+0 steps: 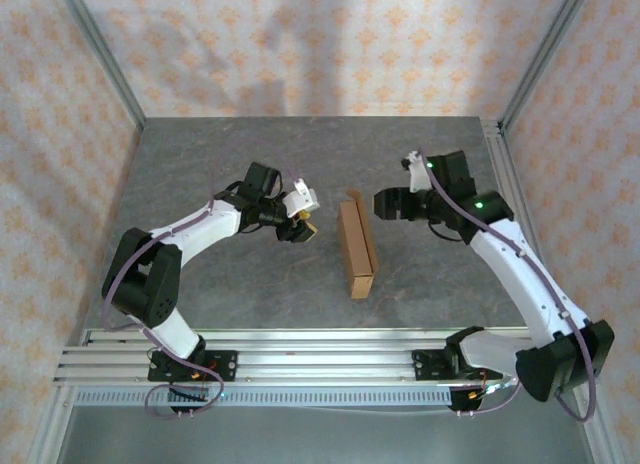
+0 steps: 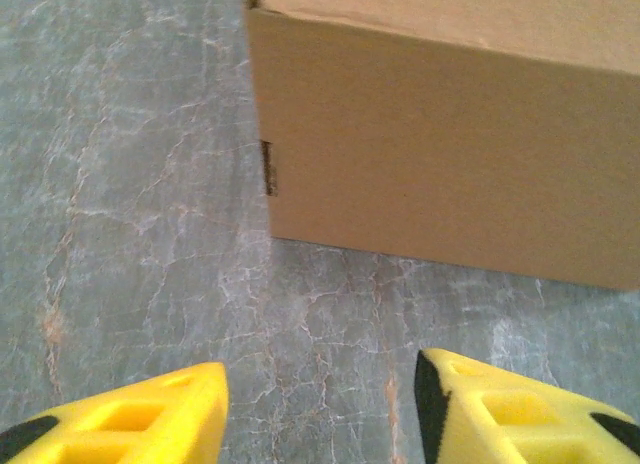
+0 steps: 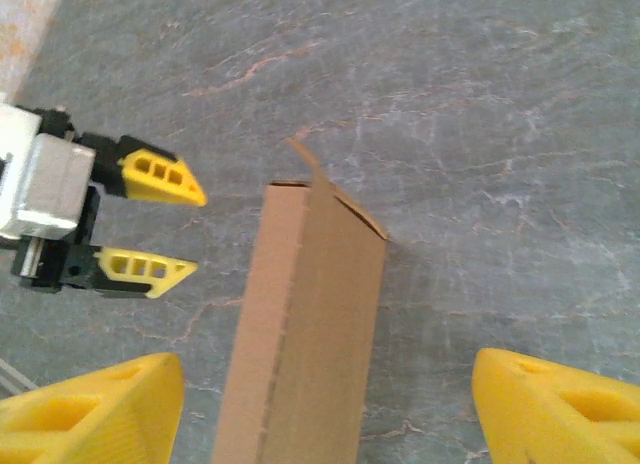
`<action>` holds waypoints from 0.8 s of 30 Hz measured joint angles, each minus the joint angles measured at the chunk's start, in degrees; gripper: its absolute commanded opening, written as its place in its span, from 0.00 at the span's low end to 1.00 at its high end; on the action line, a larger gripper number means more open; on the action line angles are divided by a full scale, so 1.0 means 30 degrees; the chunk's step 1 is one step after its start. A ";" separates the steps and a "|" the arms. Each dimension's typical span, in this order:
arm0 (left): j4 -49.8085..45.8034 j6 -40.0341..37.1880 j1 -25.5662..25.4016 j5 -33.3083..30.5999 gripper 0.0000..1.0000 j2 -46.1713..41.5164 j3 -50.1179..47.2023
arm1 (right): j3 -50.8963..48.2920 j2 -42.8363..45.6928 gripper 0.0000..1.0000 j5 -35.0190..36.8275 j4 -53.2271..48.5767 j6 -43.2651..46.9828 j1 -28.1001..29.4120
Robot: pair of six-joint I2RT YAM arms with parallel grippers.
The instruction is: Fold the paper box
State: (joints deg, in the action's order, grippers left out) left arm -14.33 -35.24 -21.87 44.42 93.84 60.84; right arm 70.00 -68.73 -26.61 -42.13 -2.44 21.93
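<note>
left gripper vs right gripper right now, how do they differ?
Jaws: the left gripper stands narrower than the right gripper. Position: the left gripper faces the paper box on its long side; the right gripper sits by its far, flapped end. Shared: yellow fingers, both open, neither touching the box.

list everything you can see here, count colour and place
paper box: one, brown, mid-table between the arms, long side running away from the bases
table: one, grey marbled, under everything
walls: three, peach patterned, back and both sides
rail: one, silver, near edge of the table
arms: two, white with black joints, left arm and right arm based on the rail
left tool: one, yellow fingers, open, left of the box, clear of it
right tool: one, yellow fingers, open, by the box's far end
</note>
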 measured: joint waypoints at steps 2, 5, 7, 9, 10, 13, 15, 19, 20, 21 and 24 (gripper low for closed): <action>0.0146 0.0590 0.0000 -0.0109 0.66 0.0000 0.0000 | 0.0962 -0.0991 0.75 0.0801 -0.0306 -0.0153 0.1013; 0.0466 0.1639 -0.0095 -0.0474 0.67 0.0000 -0.0029 | 0.2062 -0.2681 0.70 0.1909 -0.1013 -0.0306 0.2025; 0.0947 0.2368 -0.0189 -0.0692 0.67 -0.0015 -0.0211 | 0.2674 -0.3818 0.68 0.2506 -0.1654 -0.0379 0.2353; 0.1275 0.3271 -0.0262 -0.0947 0.67 -0.0015 -0.0466 | 0.3351 -0.4845 0.67 0.2856 -0.2273 -0.0393 0.2572; 0.1406 0.3810 -0.0350 -0.1042 0.67 -0.0015 -0.0590 | 0.3723 -0.5355 0.68 0.2987 -0.2528 -0.0372 0.2718; 0.1807 0.5421 -0.0568 -0.1428 0.67 -0.0015 -0.0823 | 0.4597 -0.6513 0.74 0.3096 -0.3038 -0.0182 0.3213; 0.2273 0.6674 -0.0896 -0.1639 0.67 -0.0015 -0.0954 | 0.4925 -0.7074 0.78 0.3104 -0.3308 -0.0087 0.3519; 0.3293 0.9122 -0.1348 -0.2178 0.67 -0.0007 -0.1370 | 0.5442 -0.7941 0.85 0.3672 -0.3891 -0.0146 0.3920; 0.3432 0.9632 -0.1348 -0.2455 0.67 -0.0007 -0.1464 | 0.5501 -0.8116 0.86 0.4000 -0.3985 -0.0255 0.4058; 0.3606 1.0069 -0.1282 -0.2681 0.67 -0.0007 -0.1566 | 0.5530 -0.8233 0.86 0.4335 -0.4102 -0.0415 0.4204; 0.3883 1.1132 -0.0882 -0.3249 0.67 -0.0007 -0.1749 | 0.5530 -0.8473 0.85 0.5231 -0.4240 -0.1071 0.4677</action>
State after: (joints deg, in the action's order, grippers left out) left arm -2.68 -1.85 -24.51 34.68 93.82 55.59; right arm 86.59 -94.15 -10.92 -54.85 -5.65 35.97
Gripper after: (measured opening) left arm 0.675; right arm 0.857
